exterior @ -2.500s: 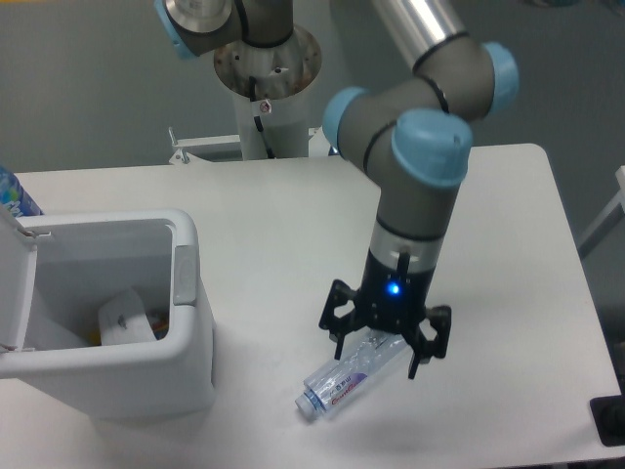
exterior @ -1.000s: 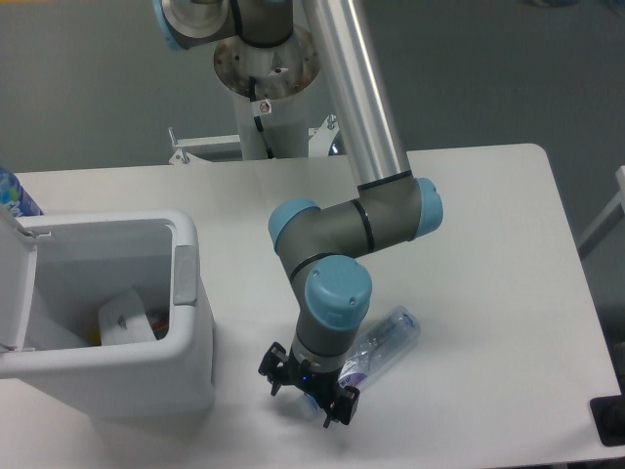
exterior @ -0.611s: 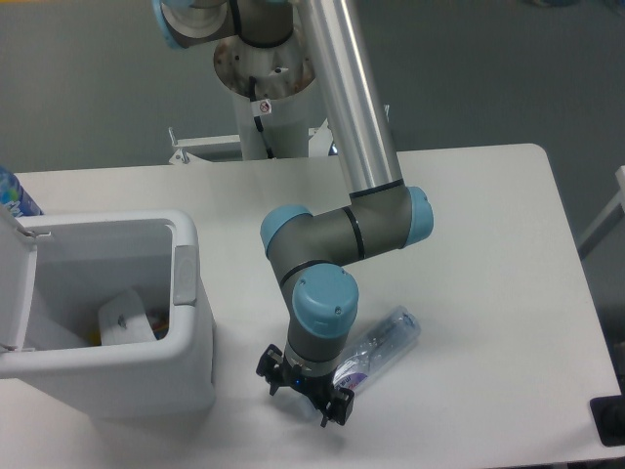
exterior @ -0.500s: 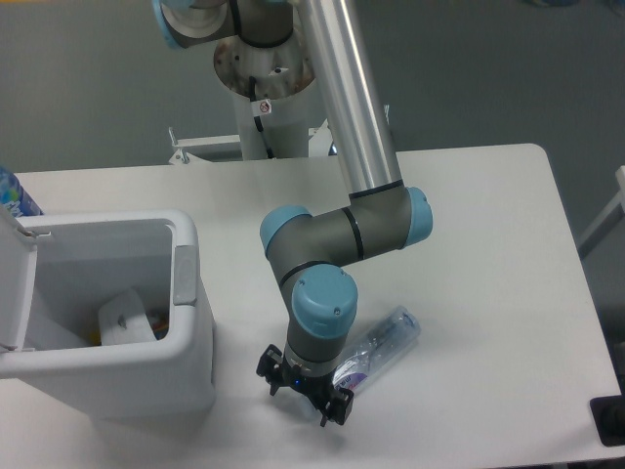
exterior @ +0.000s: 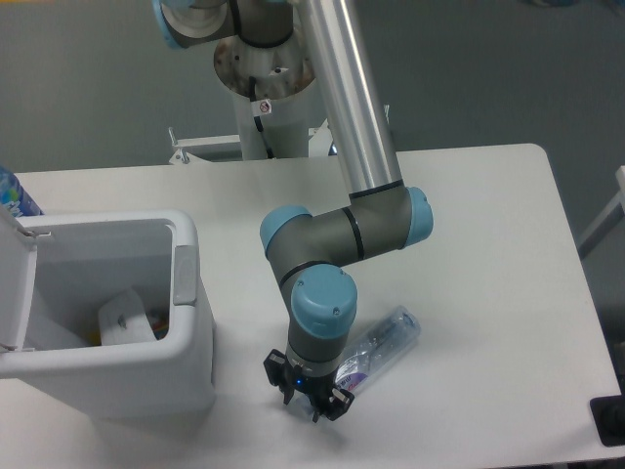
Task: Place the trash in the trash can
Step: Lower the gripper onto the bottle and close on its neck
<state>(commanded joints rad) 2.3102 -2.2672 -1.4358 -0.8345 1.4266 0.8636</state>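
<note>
The crushed plastic bottle [exterior: 379,344] lies on the white bench [exterior: 488,244] near its front edge, slanting from lower left up to the right. Its lower-left neck end runs under the claw [exterior: 311,393], which sits at the bottom of the arm's wrist [exterior: 317,322], pointing down at the bench. The dark fingers are still partly open by that end of the bottle, and the claw is not gripping it. The rest of the bottle sticks out to the right of the claw, resting on the bench.

The bottle is clear and dented, with a red-and-white label showing just beside the claw and a rounded base at the far right end.

To the left stands the white trash can [exterior: 186,322], its lid [exterior: 12,283] swung open on the left side and a grey push tab [exterior: 183,276] on its right rim. Inside lies a crumpled white wrapper [exterior: 127,319]. The can is well apart from the bottle. A blue-patterned bottle [exterior: 14,195] peeks in at the far left edge, behind the lid.
</note>
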